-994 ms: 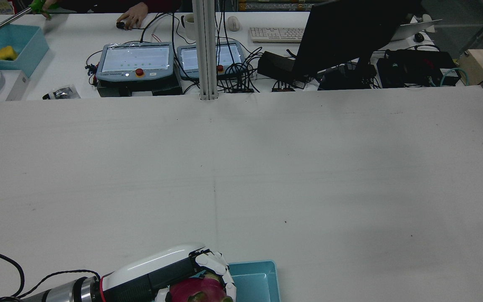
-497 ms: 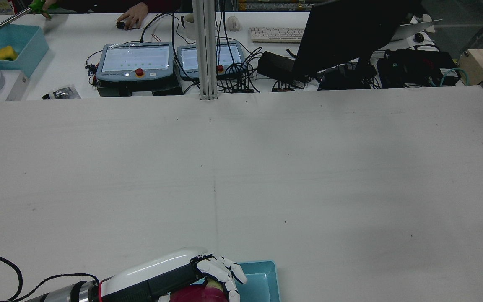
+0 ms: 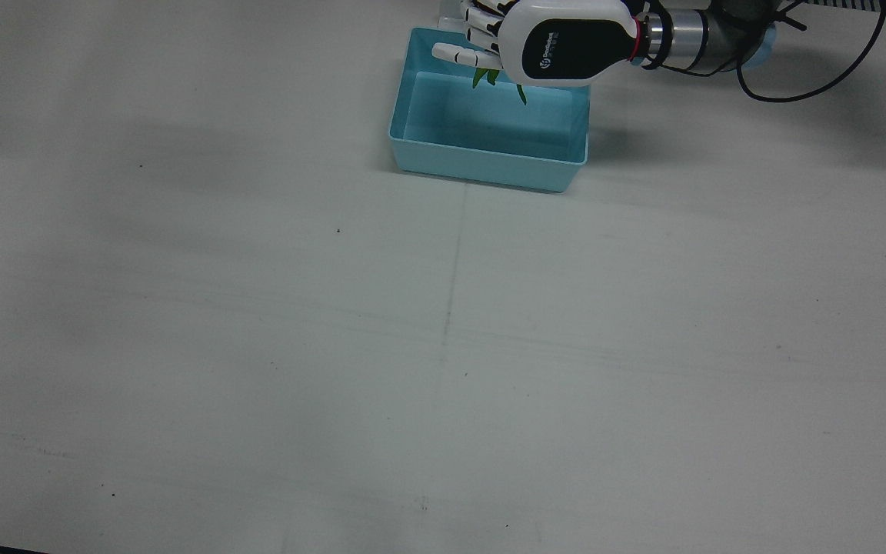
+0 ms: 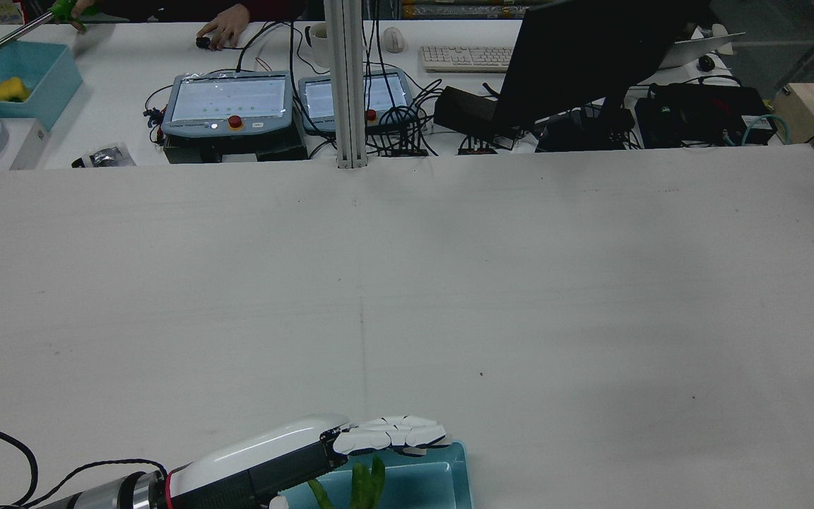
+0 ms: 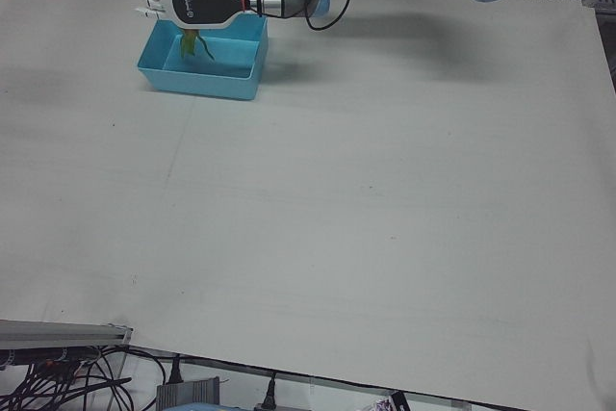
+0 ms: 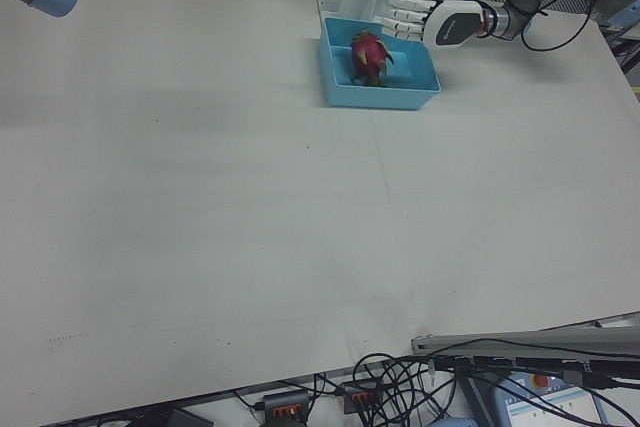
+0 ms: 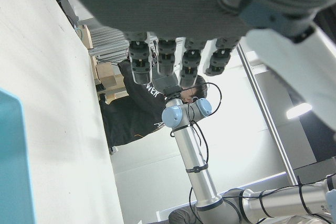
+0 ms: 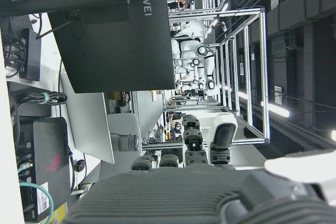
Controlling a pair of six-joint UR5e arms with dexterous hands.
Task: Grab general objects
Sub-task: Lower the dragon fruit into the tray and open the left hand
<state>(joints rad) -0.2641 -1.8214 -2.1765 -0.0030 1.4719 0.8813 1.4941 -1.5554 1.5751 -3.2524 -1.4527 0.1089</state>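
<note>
White table spans rear view, faint seam down middle; beyond far edge, at 12 o'clock, aluminium post; two teach pendants at 11 o'clock, cables tangled beside; dark monitor at 1 o'clock; keyboard behind; teal bin with yellow object at 10 o'clock; person's hand on mouse.

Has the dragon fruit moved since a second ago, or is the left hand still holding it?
Yes. The dragon fruit has dropped from the left hand into the blue bin; the fingers are now spread.
</note>
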